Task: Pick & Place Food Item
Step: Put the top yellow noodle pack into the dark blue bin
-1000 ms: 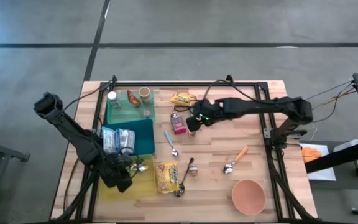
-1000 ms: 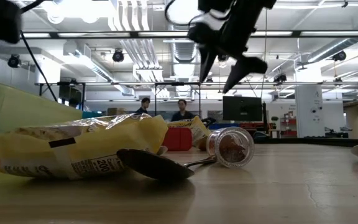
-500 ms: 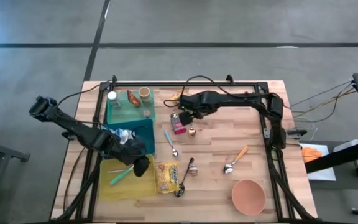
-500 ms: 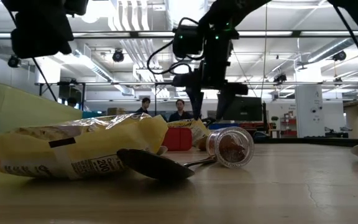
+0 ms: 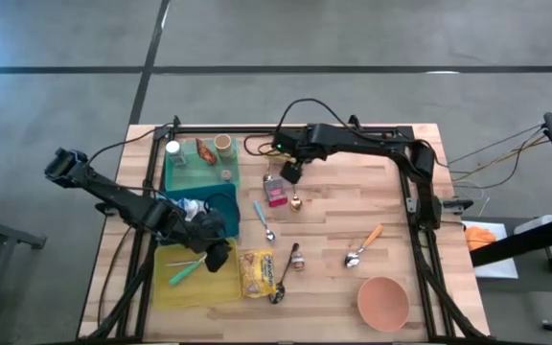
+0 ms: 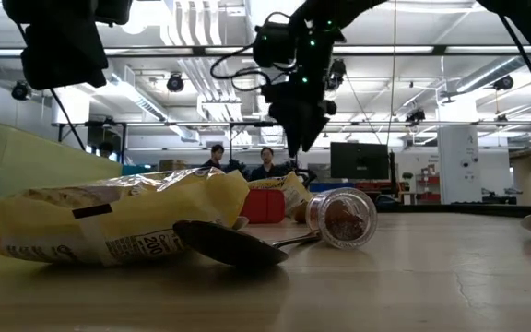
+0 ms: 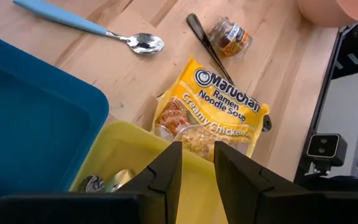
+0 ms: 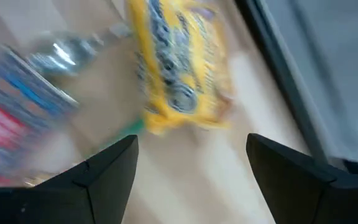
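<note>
A yellow ramen pack [image 5: 259,271] [image 7: 216,118] lies flat on the wood just right of the yellow tray [image 5: 195,289]. My left gripper [image 5: 218,257] [image 7: 197,171] hangs over that tray's far right corner, its fingers narrowly apart with nothing between them. A pink-red packet [image 5: 275,192] lies mid-table. My right gripper [image 5: 291,172] [image 6: 300,138] [image 8: 194,174] hovers just beyond it, wide open and empty. It points down toward a yellow snack pack [image 8: 179,68], which is blurred in the right wrist view.
The blue tray [image 5: 222,203] and green tray [image 5: 185,174] hold items at the left. A spice jar [image 5: 296,261] [image 6: 341,218], a blue-handled spoon [image 5: 263,218], a black spoon [image 5: 282,284], an orange-handled spoon [image 5: 364,245] and a pink bowl [image 5: 383,301] lie scattered. A green-handled utensil [image 5: 186,272] rests in the yellow tray.
My left gripper rose from the yellow tray and went toward its far right corner, then stayed still; a green-handled utensil now shows in the tray. My right gripper went toward the table's far edge and a little left, rolling about its own axis, and kept its fingers wide apart.
</note>
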Tool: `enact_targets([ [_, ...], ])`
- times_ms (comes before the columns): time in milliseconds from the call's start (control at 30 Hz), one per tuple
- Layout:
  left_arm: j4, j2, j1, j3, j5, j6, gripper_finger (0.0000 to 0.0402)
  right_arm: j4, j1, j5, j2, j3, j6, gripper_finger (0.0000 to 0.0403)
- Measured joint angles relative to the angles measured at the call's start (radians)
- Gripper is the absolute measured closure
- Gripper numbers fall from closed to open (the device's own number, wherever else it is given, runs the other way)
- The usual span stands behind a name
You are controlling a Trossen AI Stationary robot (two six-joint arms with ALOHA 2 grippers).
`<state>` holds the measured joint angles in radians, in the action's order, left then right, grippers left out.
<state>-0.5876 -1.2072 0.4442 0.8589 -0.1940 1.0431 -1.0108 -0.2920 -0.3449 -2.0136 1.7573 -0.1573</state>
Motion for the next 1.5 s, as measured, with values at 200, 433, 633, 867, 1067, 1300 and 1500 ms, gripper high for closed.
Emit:
enact_targets([
  [200, 0.000, 0.001, -0.003, 0.000, 0.000, 0.000, 0.0299, 0.050, 0.004, -0.056, 0.000, -0.025, 0.242, 0.0104],
  [433, 0.000, 0.001, -0.003, 0.000, 0.004, 0.003, 0.0299, 0.145, 0.026, -0.042, 0.000, -0.084, 0.461, 0.0104],
  [633, 0.000, 0.001, -0.003, 0.000, 0.004, 0.004, 0.0299, 0.226, 0.038, -0.030, 0.000, -0.152, 0.559, 0.0104],
  [867, 0.000, 0.002, -0.003, 0.000, 0.004, 0.004, 0.0299, 0.370, 0.037, -0.034, 0.000, -0.206, 0.586, 0.0104],
  [1067, 0.000, 0.002, -0.003, 0.000, 0.004, 0.004, 0.0299, 0.403, 0.036, -0.044, 0.000, -0.253, 0.611, 0.0104],
  [1300, 0.001, 0.002, -0.011, 0.000, 0.004, 0.005, 0.0299, 0.427, 0.032, -0.056, 0.000, -0.288, 0.573, 0.0162],
  [1500, 0.001, 0.002, -0.014, 0.000, 0.004, 0.007, 0.0299, 0.432, 0.032, -0.057, 0.000, -0.277, 0.557, 0.0275],
])
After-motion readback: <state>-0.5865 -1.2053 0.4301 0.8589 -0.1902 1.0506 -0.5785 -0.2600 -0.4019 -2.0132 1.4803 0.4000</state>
